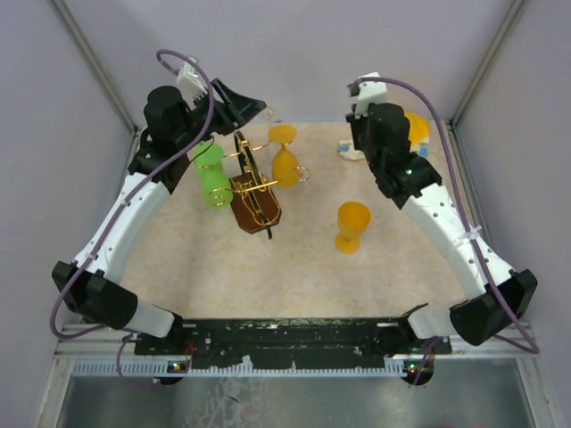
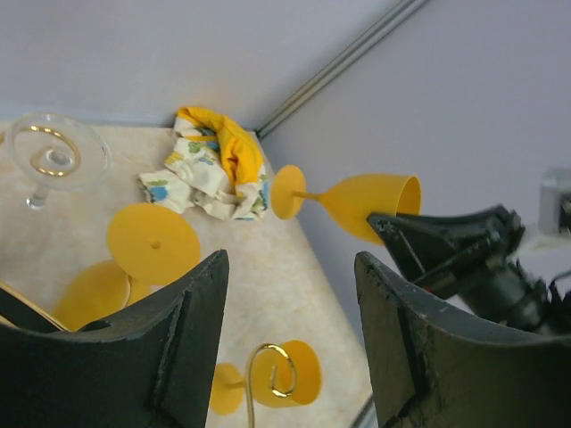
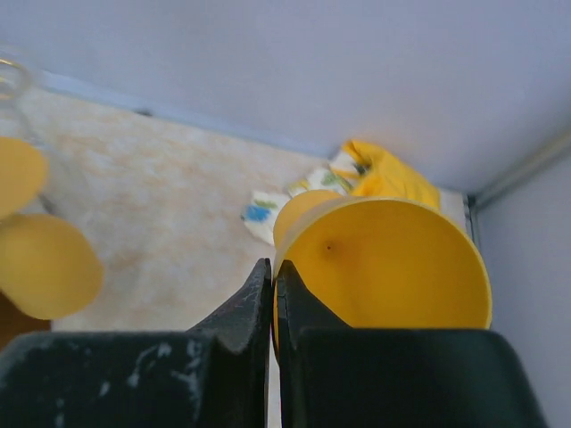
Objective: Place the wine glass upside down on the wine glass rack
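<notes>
Right tool (image 3: pixel 273 267) pinches yellow wine glass (image 3: pixel 393 259) rim; left tool (image 2: pixel 290 263) part open nr rack (image 1: pixel 254 192).

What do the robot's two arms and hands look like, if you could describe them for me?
Both the left arm and right arm have white link shells with bulky black joint housings, and a purple cable runs along each up to a white connector at the wrist. The left hand and right hand each have two dark, wedge-shaped fingers, matte and scuffed with pale marks.
</notes>
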{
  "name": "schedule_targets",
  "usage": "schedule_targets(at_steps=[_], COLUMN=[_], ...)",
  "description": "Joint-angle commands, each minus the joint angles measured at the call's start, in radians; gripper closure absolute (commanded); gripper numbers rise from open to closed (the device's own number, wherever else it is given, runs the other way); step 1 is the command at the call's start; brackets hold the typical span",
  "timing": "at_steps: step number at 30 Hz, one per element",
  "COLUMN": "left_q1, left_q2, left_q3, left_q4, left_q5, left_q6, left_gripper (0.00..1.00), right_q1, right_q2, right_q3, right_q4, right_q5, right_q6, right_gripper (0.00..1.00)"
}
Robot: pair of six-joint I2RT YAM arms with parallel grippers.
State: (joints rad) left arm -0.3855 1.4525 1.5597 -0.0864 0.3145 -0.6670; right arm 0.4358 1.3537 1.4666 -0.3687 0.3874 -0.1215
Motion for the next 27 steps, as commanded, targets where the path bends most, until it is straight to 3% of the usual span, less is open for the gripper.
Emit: schedule_targets(at_steps=[1, 9, 15, 27], left_q1=[0.057, 0.119, 0.126, 0.128], left_q2=[-0.009, -0.075, -0.145, -0.172], left_q3=[-0.008, -0.116, -0.281, -0.326], left_q4=[0.085, 0.177, 0.371, 0.414], left_q5=[0.069, 0.044, 0.024, 0.026], left_q6=[-0.314, -0.683, -0.956, -1.053], left_gripper=[0.36, 0.37, 0.43, 0.47], right_q1=[0.104, 0.322, 0.399, 0.567], right_q2=[-0.083, -0.112, -0.062, 0.070], right_q3=[-0.028, -0.196, -0.280, -0.349], right_q4=[0.310, 0.775, 0.985, 1.312], right_q5=[-0.022, -0.004, -0.062, -0.171], right_q6=[-0.146, -0.406, -0.460, -0.575], right_gripper=[1.00, 1.00, 1.00, 1.00])
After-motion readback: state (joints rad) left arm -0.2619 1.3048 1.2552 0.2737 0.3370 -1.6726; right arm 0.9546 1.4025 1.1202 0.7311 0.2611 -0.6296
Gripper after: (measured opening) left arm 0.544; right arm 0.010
